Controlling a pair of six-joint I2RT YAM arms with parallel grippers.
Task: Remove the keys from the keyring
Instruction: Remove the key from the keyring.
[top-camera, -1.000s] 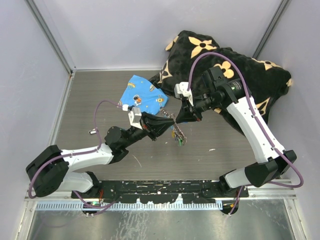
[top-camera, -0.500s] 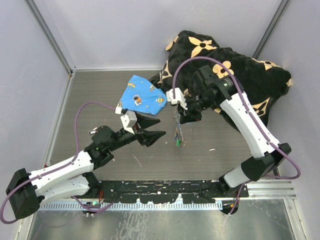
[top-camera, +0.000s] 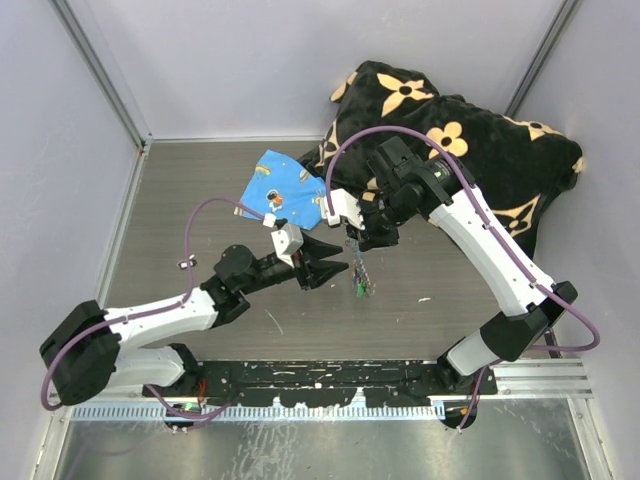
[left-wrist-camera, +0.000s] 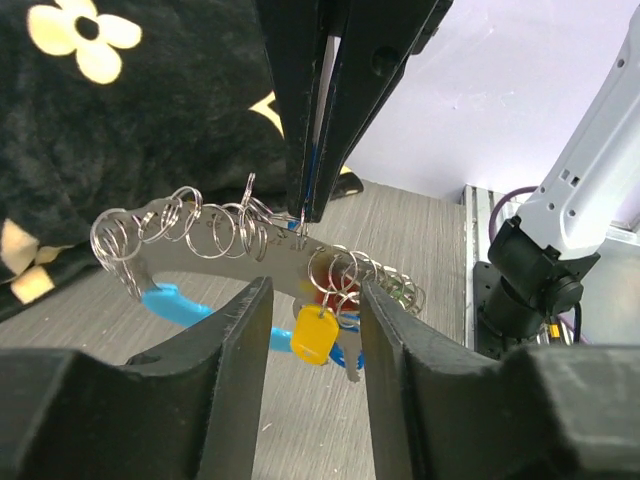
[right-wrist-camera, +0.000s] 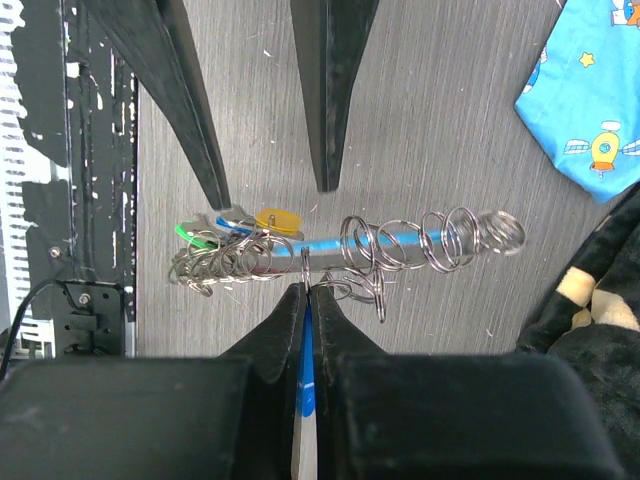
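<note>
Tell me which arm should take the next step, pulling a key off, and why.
Left. The right hand is shut on the keyring, holding it up, so it is busy. The left hand is open, its fingers flanking the hanging keys.

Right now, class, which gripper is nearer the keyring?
Right. The right gripper is shut on the keyring; the left gripper is open, its jaws just short of it.
</note>
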